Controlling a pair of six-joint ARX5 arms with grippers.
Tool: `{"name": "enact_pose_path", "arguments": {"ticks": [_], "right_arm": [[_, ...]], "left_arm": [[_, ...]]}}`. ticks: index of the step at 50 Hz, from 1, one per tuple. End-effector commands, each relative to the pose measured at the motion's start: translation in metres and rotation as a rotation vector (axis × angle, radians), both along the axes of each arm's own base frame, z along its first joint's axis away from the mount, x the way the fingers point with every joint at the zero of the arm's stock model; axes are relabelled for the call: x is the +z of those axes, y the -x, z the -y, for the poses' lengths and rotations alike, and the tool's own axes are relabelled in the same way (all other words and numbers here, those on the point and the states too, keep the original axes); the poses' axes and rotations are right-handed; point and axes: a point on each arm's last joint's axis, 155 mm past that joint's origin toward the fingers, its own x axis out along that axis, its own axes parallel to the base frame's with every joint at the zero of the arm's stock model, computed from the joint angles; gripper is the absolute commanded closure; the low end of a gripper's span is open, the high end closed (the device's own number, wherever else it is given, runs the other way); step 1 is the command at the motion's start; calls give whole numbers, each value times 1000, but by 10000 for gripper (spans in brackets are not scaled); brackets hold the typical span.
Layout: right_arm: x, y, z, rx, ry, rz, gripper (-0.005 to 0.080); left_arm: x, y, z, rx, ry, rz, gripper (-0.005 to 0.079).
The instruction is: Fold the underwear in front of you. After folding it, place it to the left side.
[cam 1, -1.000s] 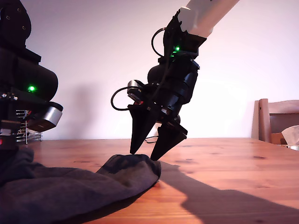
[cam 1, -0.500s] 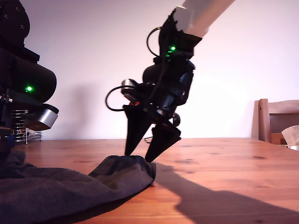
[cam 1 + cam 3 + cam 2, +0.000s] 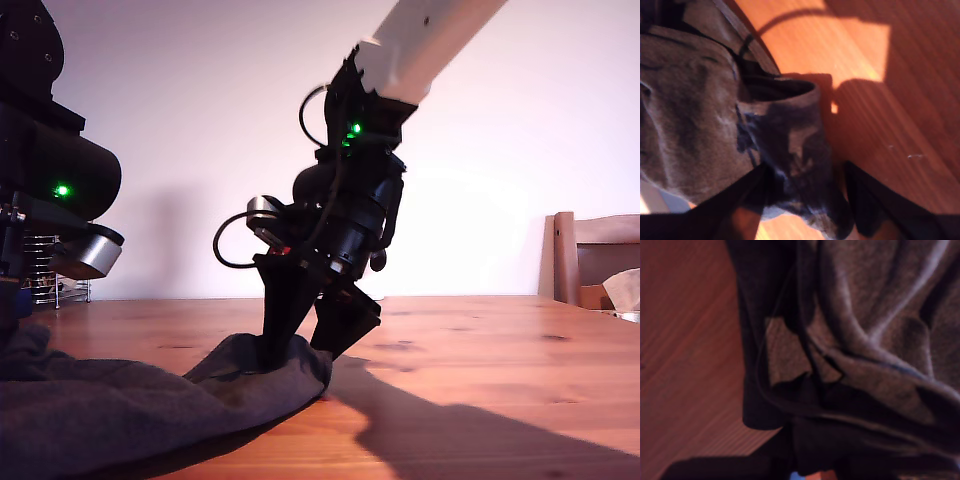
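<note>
In the exterior view, the underwear (image 3: 150,405) is lying crumpled on the wooden table (image 3: 480,370), spreading from the view's lower left corner toward the middle. My second gripper (image 3: 305,350) is reaching down from the upper right of this view, and its two black fingers (image 3: 280,325) are straddling the raised right-hand end of the cloth, one pressing into the fabric, the other sitting just beside the edge. They are parted around that end, not yet clenched. A dark arm (image 3: 50,190) with a green light is filling the view's left side, its tip hidden at the left edge, behind the cloth. A wooden chair (image 3: 590,255) is standing at the far right, and a wire rack (image 3: 55,285) is showing at the far left, behind the arm.

The first wrist view is showing the underwear (image 3: 870,340) bunched in grey folds over the table (image 3: 685,340); my first gripper is lost in dark blur here, so I cannot tell whether its fingers are clenched.

The second wrist view is showing a folded end of the underwear (image 3: 785,145) sitting between the spread fingers (image 3: 875,205), with sunlit table (image 3: 890,75) alongside.
</note>
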Motion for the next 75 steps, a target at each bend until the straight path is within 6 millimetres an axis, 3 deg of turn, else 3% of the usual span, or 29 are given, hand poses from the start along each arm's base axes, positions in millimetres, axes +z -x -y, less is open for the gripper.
{"name": "enact_pose_path", "arguments": {"ticks": [1,7,18,28,32,38,47,55,66,75], "right_arm": [[-26,11,1,18,34,-53,447],[-27,7,0,17,31,-38,780],[-37,-16,33,-138,222,14,766],[-31,-41,61,-260,343,108,766],[-29,-45,71,-264,390,140,765],[-27,-46,72,-257,392,150,765],[-27,-47,68,-250,380,158,765],[-27,-47,64,-242,373,167,765],[-27,-49,59,-235,360,179,765],[-27,-48,58,-229,353,178,765]], "left_arm": [[-26,11,-16,11,-58,-56,766],[-27,10,-16,11,-57,-54,766],[-27,10,-17,-1,-59,-54,766],[-27,7,-19,-11,-72,-43,766],[-28,-2,-20,-13,-81,-5,765],[-24,-18,-16,-13,-72,45,751],[1,-55,0,-5,-27,130,743],[19,-58,16,2,45,101,556],[19,-62,8,14,34,111,361],[22,-69,-1,42,24,127,309]]}}
